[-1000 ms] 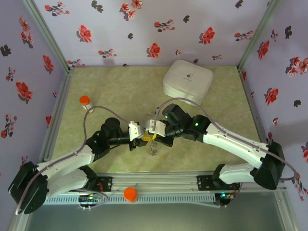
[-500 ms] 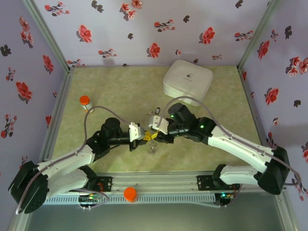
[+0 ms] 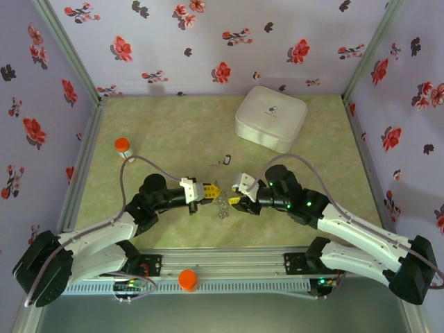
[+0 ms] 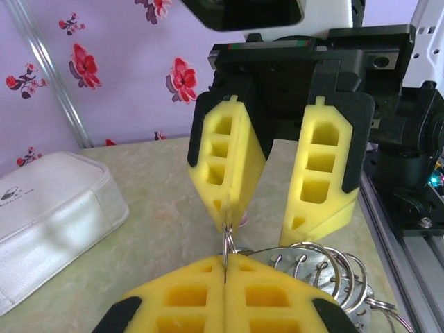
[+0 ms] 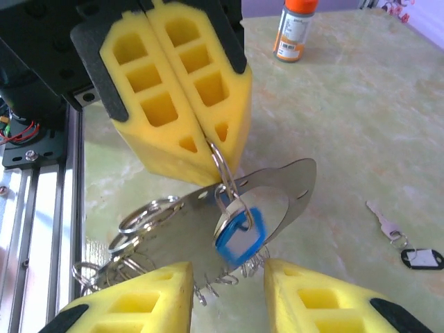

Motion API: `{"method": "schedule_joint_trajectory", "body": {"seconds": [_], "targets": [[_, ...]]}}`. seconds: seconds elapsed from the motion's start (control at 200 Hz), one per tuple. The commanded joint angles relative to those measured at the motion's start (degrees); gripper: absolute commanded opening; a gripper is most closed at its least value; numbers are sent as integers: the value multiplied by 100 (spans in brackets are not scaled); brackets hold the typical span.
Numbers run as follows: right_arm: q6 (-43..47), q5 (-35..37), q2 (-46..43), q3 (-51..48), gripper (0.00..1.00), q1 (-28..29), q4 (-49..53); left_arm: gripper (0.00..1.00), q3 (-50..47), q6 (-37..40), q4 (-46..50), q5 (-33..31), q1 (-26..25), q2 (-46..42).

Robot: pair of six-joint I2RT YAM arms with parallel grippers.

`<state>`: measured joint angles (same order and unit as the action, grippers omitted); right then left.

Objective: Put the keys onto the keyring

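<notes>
The setting is identified as a robotics laboratory test cell, not a domestic or commercial space. A tabletop (image 3: 173, 132) with a green marbled surface is enclosed along its far, left and right edges by walls (image 3: 208, 41) covered in a lilac floral print. The walls are carried on aluminium corner posts (image 3: 69, 55). An aluminium extrusion rail (image 3: 236, 267) is fitted along the near edge, and a left arm (image 3: 90, 243) and right arm (image 3: 361, 232) are bolted to it. Exposed grey cables (image 3: 122, 186) and lit green indicator LEDs (image 3: 286, 206) are seen on the arms.
</notes>
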<state>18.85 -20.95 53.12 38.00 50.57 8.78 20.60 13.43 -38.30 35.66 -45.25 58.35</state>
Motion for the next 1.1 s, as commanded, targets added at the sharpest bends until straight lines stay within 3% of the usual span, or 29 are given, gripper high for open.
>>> {"method": "schedule_joint_trajectory", "body": {"seconds": [0.0,0.27,0.575,0.765,1.035,1.095], "targets": [[121,18,-106,-78,31,42,-477,0,-96,-92,-529,131,-37,25],[433,22,-7,-102,28,85,-675,0,-116,66,-456,220,-38,1],[436,-174,165,67,17,128,-473,0,-160,309,-227,209,-35,-173],[415,-277,131,97,18,124,-474,0,-173,353,-195,198,-37,-212],[451,-328,234,124,0,130,-455,0,-162,361,-99,205,-35,-298],[424,-326,257,121,0,125,-443,0,-154,368,-88,211,-36,-321]]}}
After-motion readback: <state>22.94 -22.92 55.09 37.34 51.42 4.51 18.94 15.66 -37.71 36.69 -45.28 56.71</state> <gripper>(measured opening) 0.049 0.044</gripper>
